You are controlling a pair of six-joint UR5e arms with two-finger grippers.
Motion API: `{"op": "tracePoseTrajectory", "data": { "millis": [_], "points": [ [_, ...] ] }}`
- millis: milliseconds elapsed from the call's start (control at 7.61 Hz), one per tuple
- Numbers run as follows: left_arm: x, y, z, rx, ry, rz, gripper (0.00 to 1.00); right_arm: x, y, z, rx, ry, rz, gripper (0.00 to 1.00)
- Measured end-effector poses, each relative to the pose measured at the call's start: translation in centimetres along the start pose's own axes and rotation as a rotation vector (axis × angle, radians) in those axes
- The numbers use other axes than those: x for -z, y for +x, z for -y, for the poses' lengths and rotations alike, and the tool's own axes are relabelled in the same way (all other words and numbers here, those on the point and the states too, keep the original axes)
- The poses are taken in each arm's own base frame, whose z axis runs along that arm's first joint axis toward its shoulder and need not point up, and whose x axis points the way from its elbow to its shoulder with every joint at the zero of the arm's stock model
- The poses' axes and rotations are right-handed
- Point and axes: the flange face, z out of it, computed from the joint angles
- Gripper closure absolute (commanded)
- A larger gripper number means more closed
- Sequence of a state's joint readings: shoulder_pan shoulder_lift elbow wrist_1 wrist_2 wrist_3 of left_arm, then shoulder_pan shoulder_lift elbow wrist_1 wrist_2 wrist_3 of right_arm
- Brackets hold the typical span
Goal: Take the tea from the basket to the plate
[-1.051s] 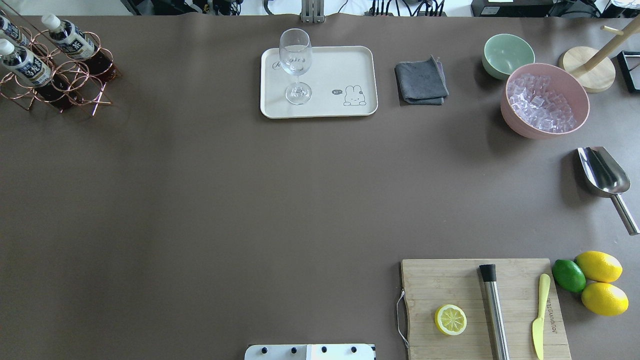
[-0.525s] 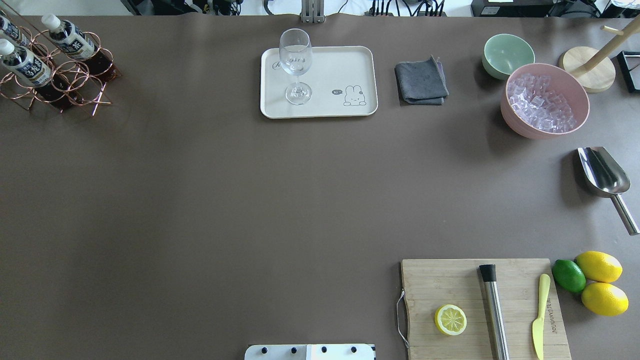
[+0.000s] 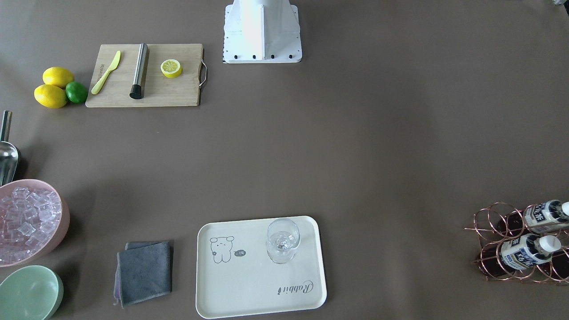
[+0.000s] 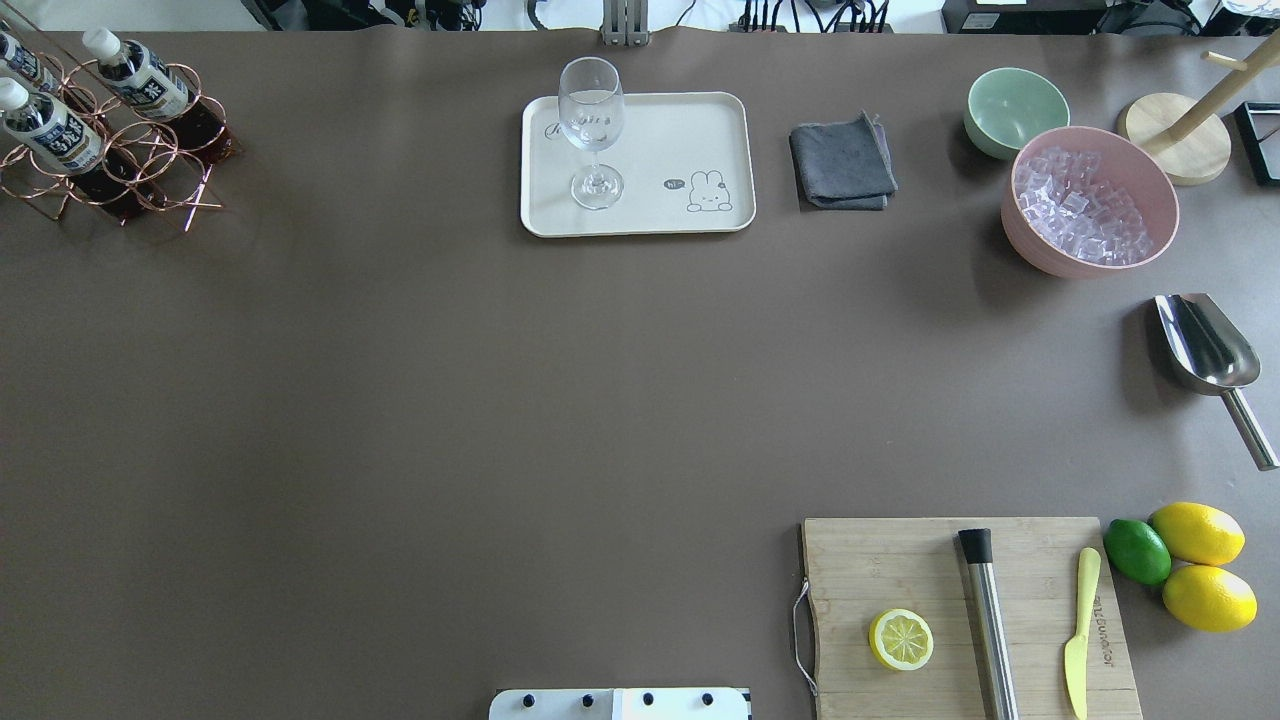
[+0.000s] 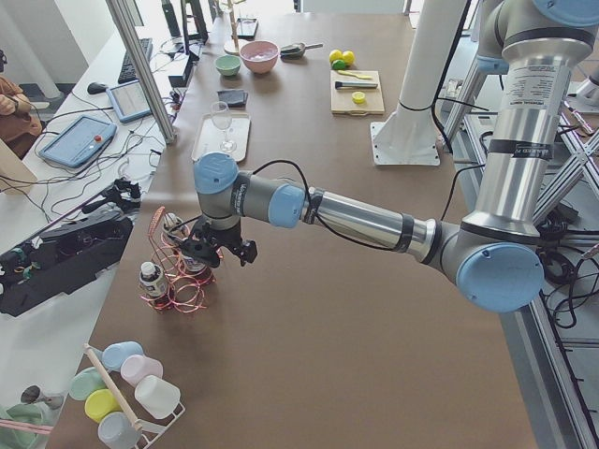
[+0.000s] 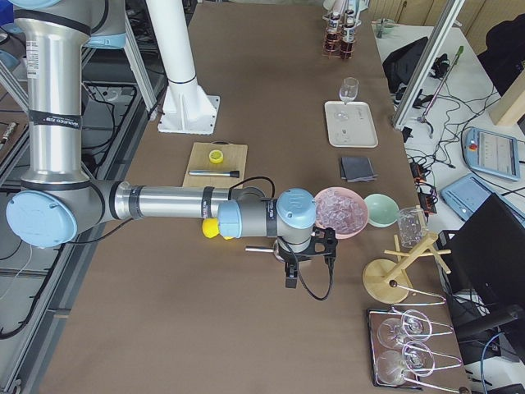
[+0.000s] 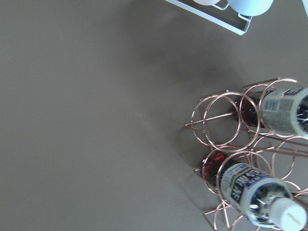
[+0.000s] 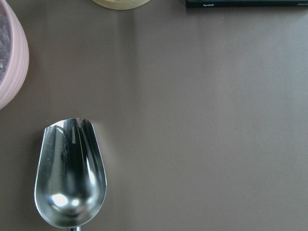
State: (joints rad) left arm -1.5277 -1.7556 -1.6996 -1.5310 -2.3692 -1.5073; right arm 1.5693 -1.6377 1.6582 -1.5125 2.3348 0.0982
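three small clear white-capped tea bottles (image 4: 140, 85) lie slanted in the rose-gold wire-ring basket (image 4: 165, 175) at 10 o'clock, caps raised, likely for gripping. cream rectangular bear-print plate (image 4: 660, 140), 12 o'clock; clear wine glass (image 4: 592, 130) on its 9 o'clock side leaves room. left gripper (image 5: 220, 251) hovers by the basket; it is open.

A wine glass (image 4: 592, 125) blocks the plate's (image 4: 680, 130) left half.

The basket (image 4: 135, 162) runs off the overhead edge, cropping one tea (image 4: 18, 60). The left end effector (image 5: 221, 251) and right end effector (image 6: 307, 256) show only side-on, both open.
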Motion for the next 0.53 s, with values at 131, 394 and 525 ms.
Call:
{"op": "tracePoseTrajectory", "data": {
  "millis": [131, 394, 525],
  "points": [
    [1.4, 1.2, -0.3, 0.084, 0.004, -0.023, 0.03, 0.1, -0.1, 0.1, 0.002, 0.001, 0.002, 0.0],
    [2.9, 3.1, -0.6, 0.146, 0.021, -0.05, 0.05, 0.2, -0.2, 0.3, 0.004, 0.004, 0.003, 0.0],
    [3.3, 4.1, -0.7, 0.148, 0.036, -0.058, 0.04, 0.2, -0.2, 0.3, 0.003, 0.005, 0.003, 0.0]
  ]
}}
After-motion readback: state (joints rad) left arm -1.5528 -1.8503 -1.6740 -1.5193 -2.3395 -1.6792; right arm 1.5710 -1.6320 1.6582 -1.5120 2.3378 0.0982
